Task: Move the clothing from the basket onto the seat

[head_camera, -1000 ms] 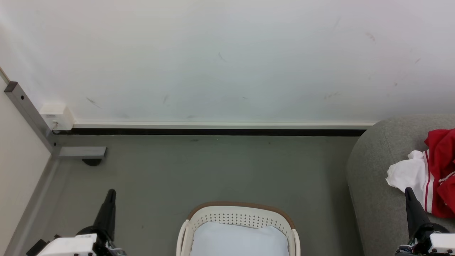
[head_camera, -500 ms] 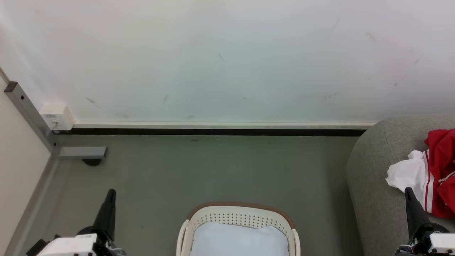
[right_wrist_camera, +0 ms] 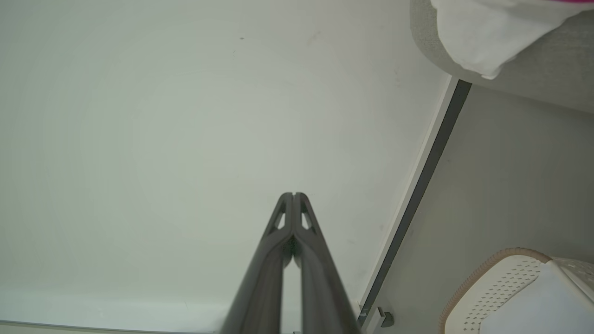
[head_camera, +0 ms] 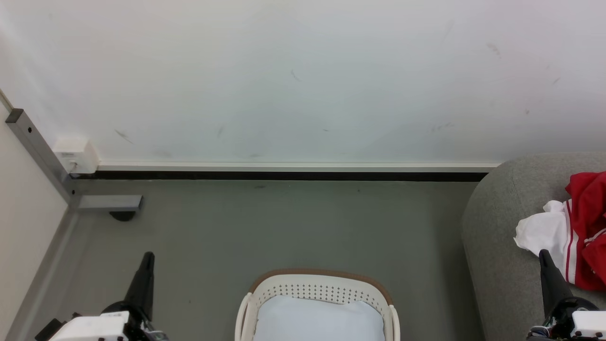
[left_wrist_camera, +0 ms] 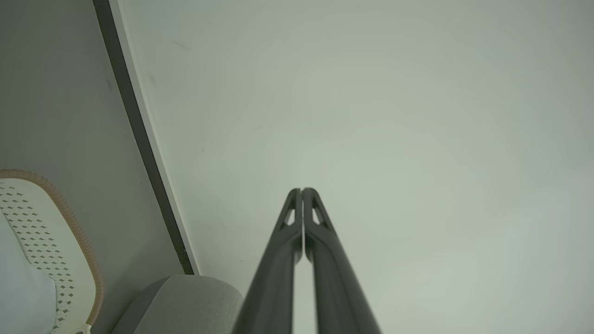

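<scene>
The clothing [head_camera: 586,222], a bright red garment with a white panel and striped trim, lies bunched on top of the seat [head_camera: 502,246]. It is in from the rounded end that faces the basket [head_camera: 322,290], and the white panel spills toward that end. The part of the basket you can see holds a plain white pad [head_camera: 319,322] and nothing red. Its near part is cut off at the bottom of the head view, so I judge the transfer done or nearly so, not proven.

Your left gripper [left_wrist_camera: 302,191] is closed on nothing, fingers pressed together, over the floor [head_camera: 284,227] to the basket's left. Your right gripper [right_wrist_camera: 293,195] is likewise closed and empty. In the head view its tip sits just beside the lower edge of the white panel, and I cannot tell whether it touches.

To finish well, tilt the head down and check the basket's hidden near part before you call it. If a garment turns up, spread the fingers before going in and pinch only red fabric, well above the pad. Lift until it clears the brown rim, then carry it across. Draw the right arm back along its own fingers so it doesn't snag the panel and drag it off the seat's end.

The floor is flat grey and bare around the basket. Behind it runs a scuffed white wall [head_camera: 303,71] with a dark skirting strip [head_camera: 284,175]. At the left corner are a metal post [head_camera: 35,147] and a small white box [head_camera: 75,154], both well apart from the work.
</scene>
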You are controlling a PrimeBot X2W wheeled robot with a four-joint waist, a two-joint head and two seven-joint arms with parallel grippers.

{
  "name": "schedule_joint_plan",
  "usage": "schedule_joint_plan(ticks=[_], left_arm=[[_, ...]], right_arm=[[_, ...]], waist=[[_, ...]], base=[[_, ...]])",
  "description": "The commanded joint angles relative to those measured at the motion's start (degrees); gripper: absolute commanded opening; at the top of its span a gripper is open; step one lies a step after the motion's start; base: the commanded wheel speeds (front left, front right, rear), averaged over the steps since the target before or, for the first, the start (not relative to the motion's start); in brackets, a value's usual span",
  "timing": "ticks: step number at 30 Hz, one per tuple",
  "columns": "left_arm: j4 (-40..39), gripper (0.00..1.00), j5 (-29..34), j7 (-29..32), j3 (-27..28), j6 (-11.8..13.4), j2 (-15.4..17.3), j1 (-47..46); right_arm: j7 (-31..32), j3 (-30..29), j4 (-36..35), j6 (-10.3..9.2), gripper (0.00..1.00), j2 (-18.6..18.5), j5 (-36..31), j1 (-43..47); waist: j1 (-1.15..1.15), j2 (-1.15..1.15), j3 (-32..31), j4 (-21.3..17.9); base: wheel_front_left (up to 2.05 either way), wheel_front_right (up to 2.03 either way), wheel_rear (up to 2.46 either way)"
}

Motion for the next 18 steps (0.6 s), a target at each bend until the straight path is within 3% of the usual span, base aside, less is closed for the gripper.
schedule_joint_plan(ticks=[1,18], left_arm=[[0.1,0.0,-0.7,0.3,0.2,-0.2,0.1,-0.4],[0.1,0.0,-0.7,0.3,0.2,-0.2,0.1,-0.4]], right_arm=[[0.3,-0.2,0.2,-0.12,0.0,-0.2,-0.3,-0.6],[0.4,-0.5,0.2,-0.12,0.0,0.0,-0.6,-0.7]], waist=[[0.0,0.0,0.0,0.0],[0.0,0.0,0.0,0.0]], base=[[0.0,0.0,0.0],[0.0,0.0,0.0]])
